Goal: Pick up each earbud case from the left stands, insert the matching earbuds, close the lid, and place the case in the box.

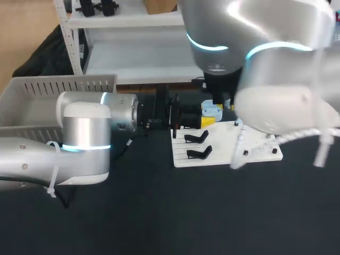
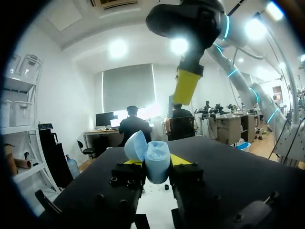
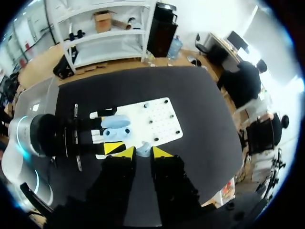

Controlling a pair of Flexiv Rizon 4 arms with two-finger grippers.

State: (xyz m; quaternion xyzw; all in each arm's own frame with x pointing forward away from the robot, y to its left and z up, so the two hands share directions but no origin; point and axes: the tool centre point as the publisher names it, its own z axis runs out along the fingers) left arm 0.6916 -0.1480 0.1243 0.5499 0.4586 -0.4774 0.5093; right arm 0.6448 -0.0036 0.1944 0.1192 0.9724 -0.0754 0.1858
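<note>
Blue earbud case [image 2: 157, 164], lid open, squeezed in left claw [image 2: 157, 161]; small pale earbud [image 3: 144, 150] pinched in right claw [image 3: 143, 153] above it.

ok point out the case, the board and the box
case [image 2: 157, 164]: left wrist view, its pale blue body
board [image 1: 222, 150]: head view, bare white top
box [image 1: 58, 85]: head view, slatted back wall

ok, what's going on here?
The left gripper is shut on the light blue earbud case, lid open, at the edge of the white board. The right gripper hangs above it, pinching what looks like a light blue earbud, not yet inserted. The case has not reached the grey box.
</note>
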